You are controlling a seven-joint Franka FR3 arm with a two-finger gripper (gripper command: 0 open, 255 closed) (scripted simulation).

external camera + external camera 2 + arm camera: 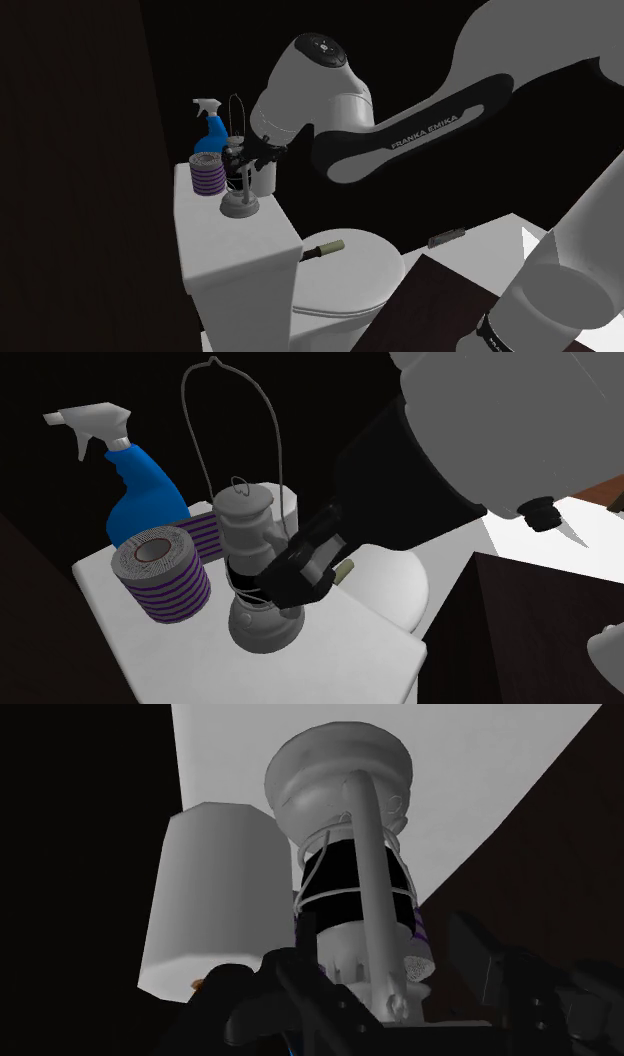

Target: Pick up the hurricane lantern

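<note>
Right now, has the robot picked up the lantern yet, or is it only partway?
Only partway. Done: the approach, since the gripper is right at the middle of the hurricane lantern. In hand: the grasp, though I cannot tell whether it grips yet. Left: the lift, because the lantern's base rests on the white toilet tank lid, beside the striped roll.

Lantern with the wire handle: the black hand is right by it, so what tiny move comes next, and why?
Probably close the fingers. In the wrist view the gripper stands open with the lantern between its fingers. The lantern's base rests on the white tank lid, so it looks lined up but not yet gripped.
</note>
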